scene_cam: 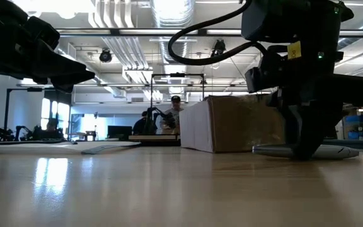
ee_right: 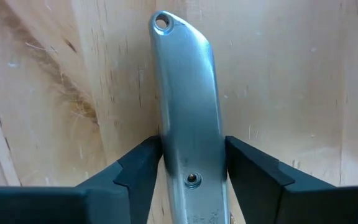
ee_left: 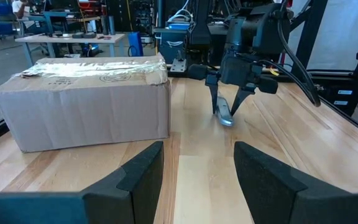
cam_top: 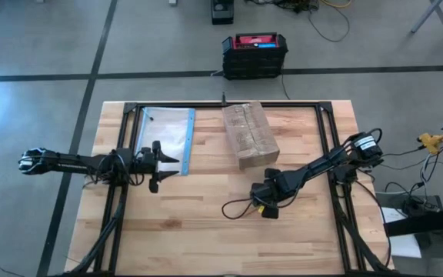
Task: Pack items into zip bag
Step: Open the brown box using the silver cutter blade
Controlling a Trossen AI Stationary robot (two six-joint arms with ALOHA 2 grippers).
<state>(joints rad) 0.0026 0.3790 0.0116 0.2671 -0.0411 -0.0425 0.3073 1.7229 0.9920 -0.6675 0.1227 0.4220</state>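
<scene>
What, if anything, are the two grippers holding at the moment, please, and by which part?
The right gripper has its jaws on either side of the grey metal tool, at its mid-body, on the table; whether they grip cannot be told. The left gripper is open, empty.

Slim grey metal tool (ee_right: 188, 124): lower end ran off the right wrist picture's edge. Flat clear plastic zip bag with blue strip (cam_top: 165, 137): contents too small to tell. Distant person (scene_cam: 176, 110) behind the brown cardboard box (scene_cam: 232, 123): partly hidden, blurred.
</scene>
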